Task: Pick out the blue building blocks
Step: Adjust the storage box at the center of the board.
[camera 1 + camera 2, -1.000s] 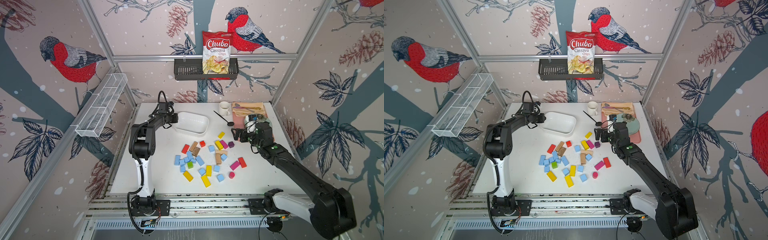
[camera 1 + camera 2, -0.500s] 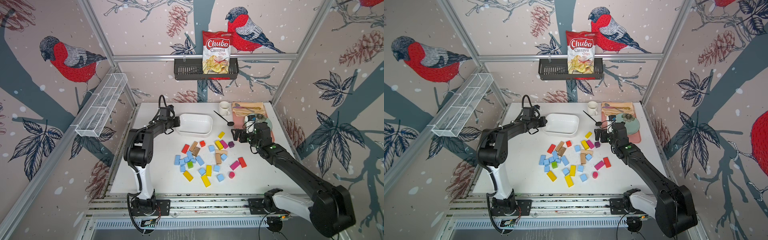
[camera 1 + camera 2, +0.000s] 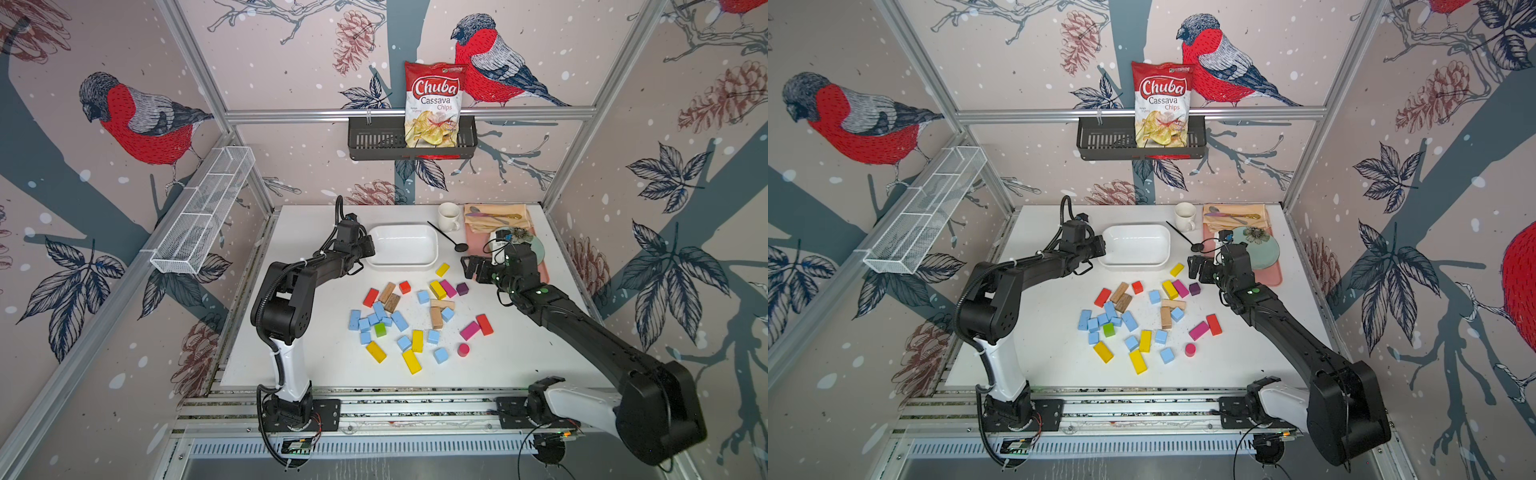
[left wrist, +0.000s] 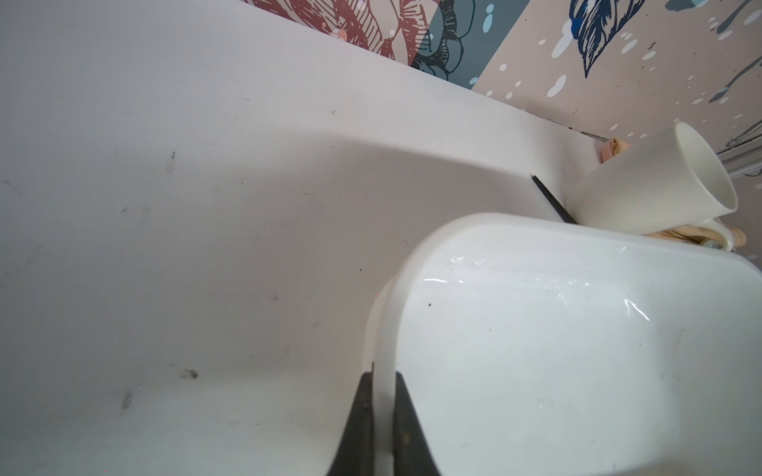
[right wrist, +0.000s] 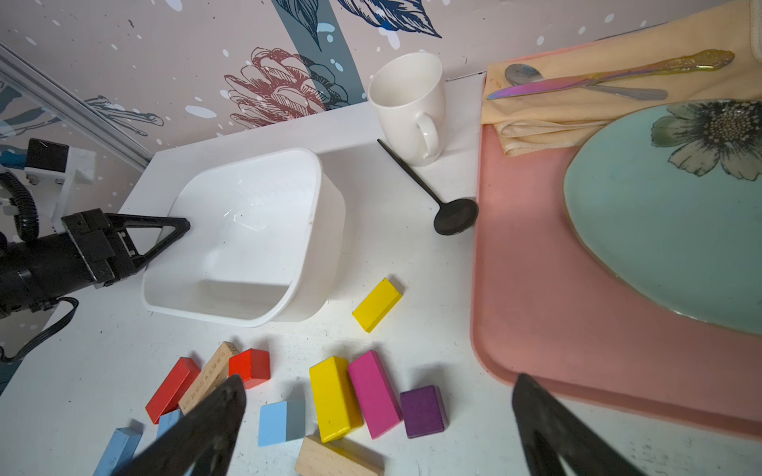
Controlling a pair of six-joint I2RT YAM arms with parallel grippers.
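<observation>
While blue blocks [image 3: 398,320] lie scattered, left gripper [image 4: 382,375] clamps bin [image 5: 325,247] rim.
Nearby, right gripper [image 5: 379,378] hangs wide open, empty.

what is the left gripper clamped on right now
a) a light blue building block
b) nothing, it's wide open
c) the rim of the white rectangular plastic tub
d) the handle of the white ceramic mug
c: in the left wrist view the left gripper has its black fingers pressed on either side of the thin rim of the white rectangular plastic tub.
</observation>
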